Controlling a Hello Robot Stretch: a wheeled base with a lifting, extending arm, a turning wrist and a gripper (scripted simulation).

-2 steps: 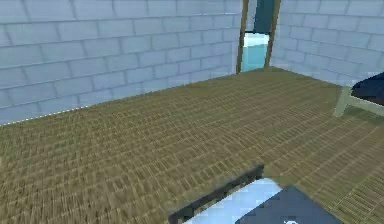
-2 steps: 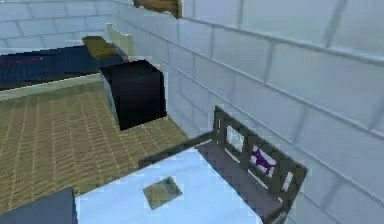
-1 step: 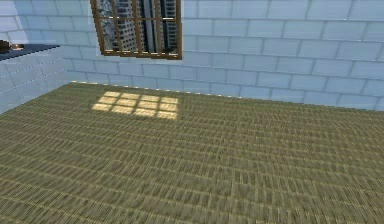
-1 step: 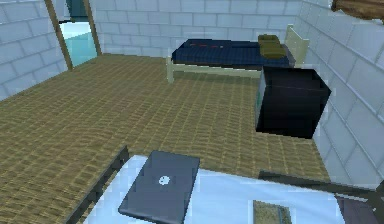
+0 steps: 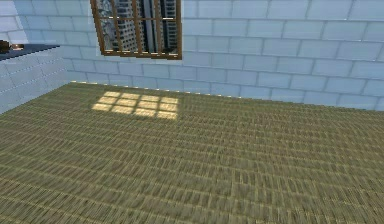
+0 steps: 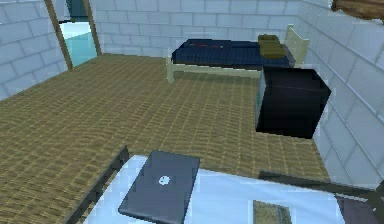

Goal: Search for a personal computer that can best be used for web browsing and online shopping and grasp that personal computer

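**A:** Nearest us, at the arm side view's bottom edge, a grey laptop lies closed and flat on a white-topped desk. I take it for the task's personal computer.

**B:** Why lid down?

**A:** Put away between uses, I'd guess. Shut like that it is one thin slab with an edge to take, not a screen that could swing.

**B:** Anything crowding it?

**A:** A small olive thing lies on the same desk toward the right, apart from the laptop. I can't tell what it is.

**B:** And farther out?

**A:** A bed with a dark blue cover stands along the far wall, an olive pillow at its right end. A black cabinet sits near it by the right wall. Furniture kept to the walls leaves the woven floor bare for driving.

**B:** Ahead?

**A:** A window in the pale block wall, and a dark-topped counter at the forward view's left edge.

**B:** The fingers?

**A:** I cannot tell whether they stand apart or together.

**B:** Progress?

**A:** The search looks finished, since the laptop is on the reaching side. It rests on the desk, so the grasp is yet to do
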